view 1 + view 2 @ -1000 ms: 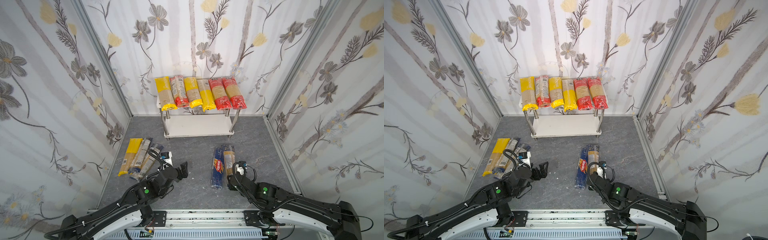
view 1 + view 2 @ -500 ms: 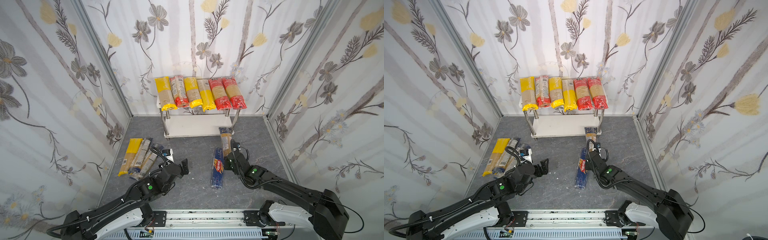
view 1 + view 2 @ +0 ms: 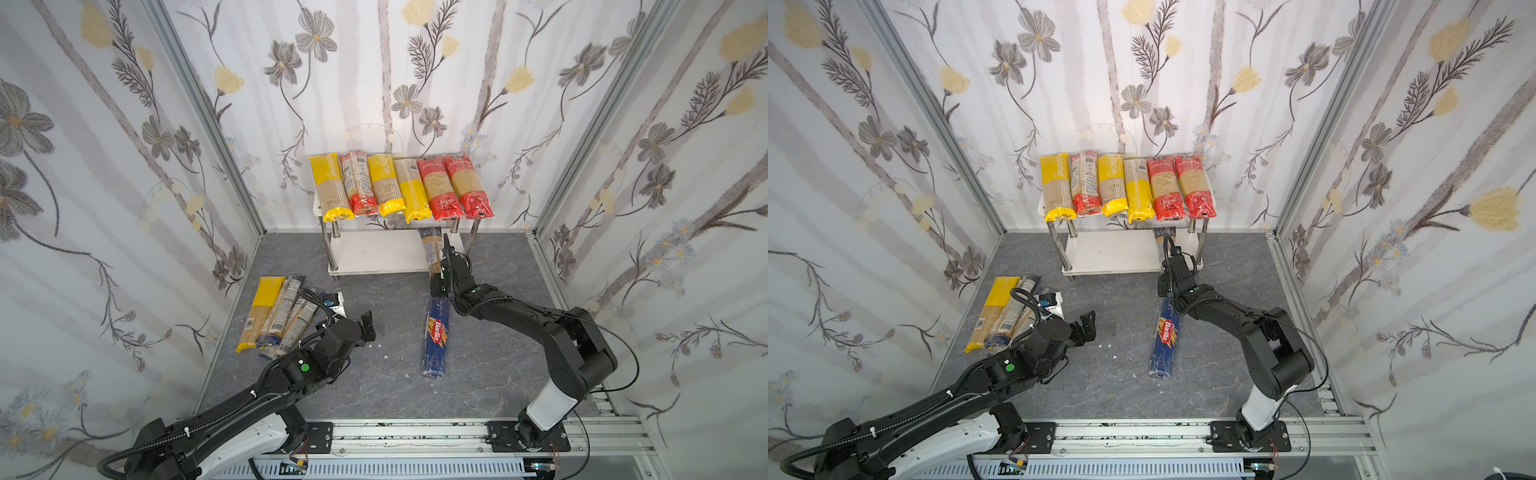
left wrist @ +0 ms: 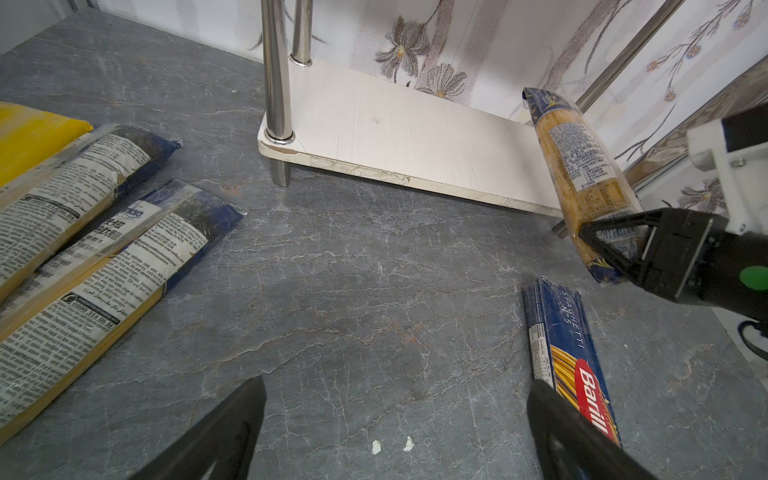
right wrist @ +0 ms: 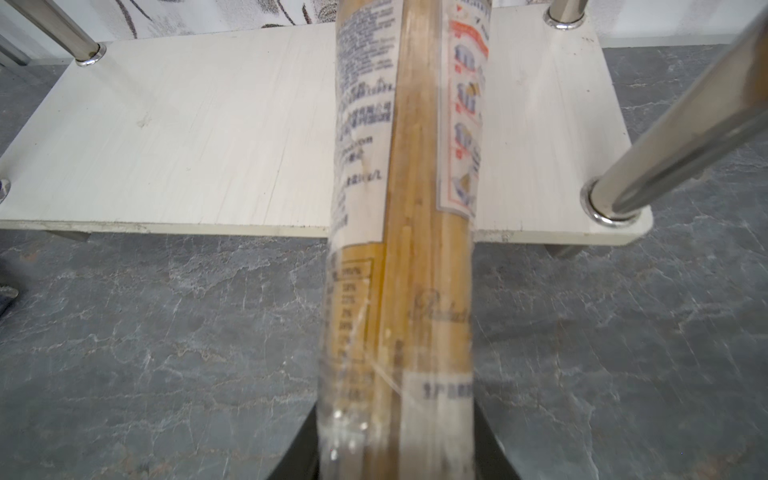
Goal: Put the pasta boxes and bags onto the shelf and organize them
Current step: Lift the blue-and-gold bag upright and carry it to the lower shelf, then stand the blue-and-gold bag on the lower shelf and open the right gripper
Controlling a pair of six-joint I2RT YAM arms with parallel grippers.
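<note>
R gripper (image 3: 441, 272): black parallel jaws closed on clear spaghetti bag w/ dark-blue ends (image 3: 430, 249), gripped near its rear end. Front end is tilted up over the lower board of white two-tier shelf w/ chrome tube legs (image 3: 374, 253). Bag probably light, stiff lengthwise, slick film, strands brittle; end grip may pivot, so mid-length hold is safer. L gripper (image 3: 368, 326): fully open, empty, above grey stone-look floor (image 3: 382, 386).

Your right hand (image 3: 437, 275), a second ago low beside the Barilla box (image 3: 436, 337) and closed on a clear spaghetti bag (image 3: 430, 249) lying on the desk (image 3: 386, 382), has carried that bag forward, its far end now over the shelf's lower board (image 3: 374, 254).
</note>
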